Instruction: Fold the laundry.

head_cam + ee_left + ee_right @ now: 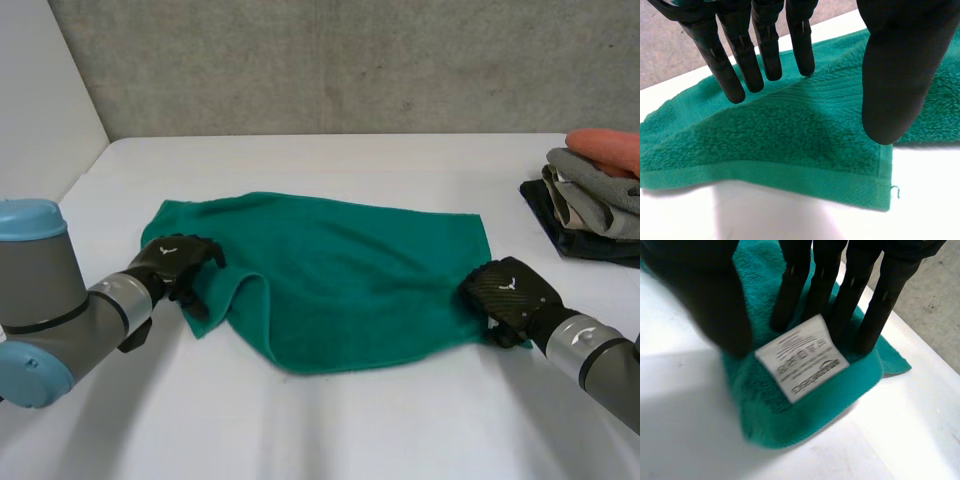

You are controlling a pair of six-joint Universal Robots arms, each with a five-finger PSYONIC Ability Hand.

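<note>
A green towel (340, 270) lies spread on the white table (330, 160), its near left part rumpled into a fold. My left hand (175, 262) rests at the towel's near left corner. In its wrist view the left hand (740, 60) has straight fingers and a thumb standing apart over the towel (790, 140), holding nothing. My right hand (505, 290) is at the near right corner. In its wrist view the right hand (710, 300) pinches the bunched corner of the towel (805, 415) between thumb and fingers, right by a white label (802, 357).
A stack of folded clothes (595, 195), grey and dark with an orange piece on top, sits at the table's far right. A grey wall stands behind the table. Bare table lies in front of the towel.
</note>
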